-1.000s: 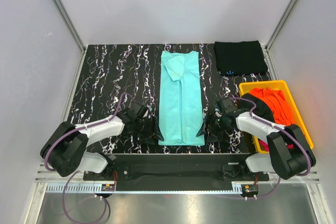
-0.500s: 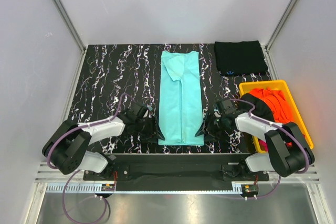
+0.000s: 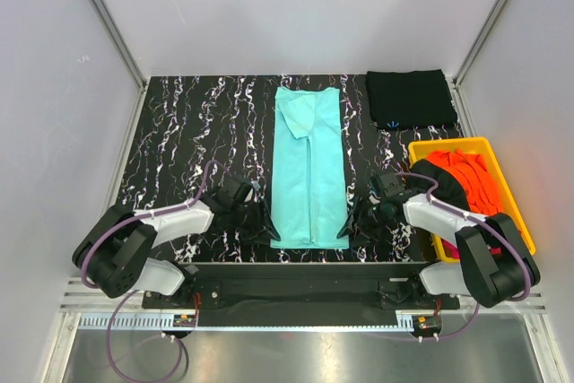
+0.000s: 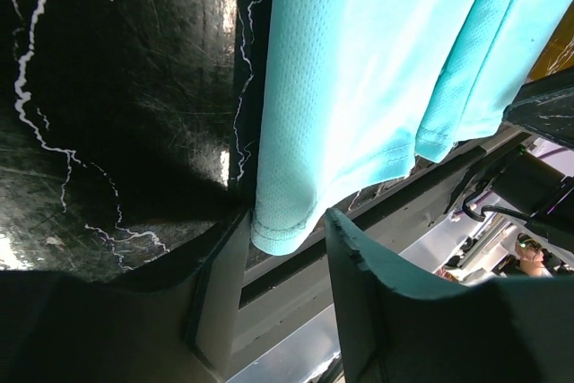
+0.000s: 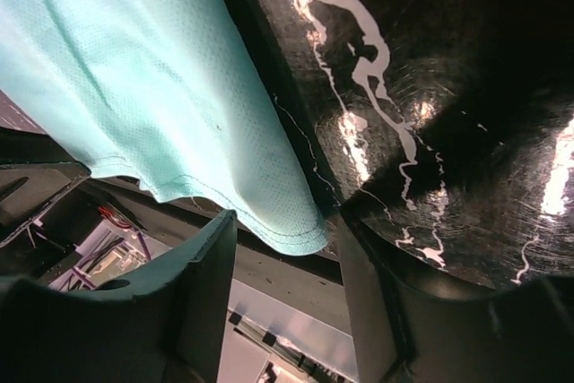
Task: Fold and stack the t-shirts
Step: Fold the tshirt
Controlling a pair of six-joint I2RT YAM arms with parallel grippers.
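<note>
A light teal t-shirt (image 3: 310,168) lies folded into a long strip down the middle of the black marbled table (image 3: 188,132). My left gripper (image 3: 269,232) is open at its near left corner; in the left wrist view that corner (image 4: 282,221) lies between my open fingers (image 4: 377,311). My right gripper (image 3: 344,229) is open at the near right corner, which shows in the right wrist view (image 5: 287,221). A folded black t-shirt (image 3: 410,99) lies at the far right. Orange cloth (image 3: 466,181) and a bit of magenta (image 3: 446,239) fill the yellow bin.
The yellow bin (image 3: 502,195) stands at the right edge of the table, right beside my right arm, with dark cloth over its near left rim. The table's near edge and the metal rail (image 3: 305,271) lie just under both grippers.
Both grippers have stayed at the teal shirt's near corners, hardly moving. The shirt has not moved.
</note>
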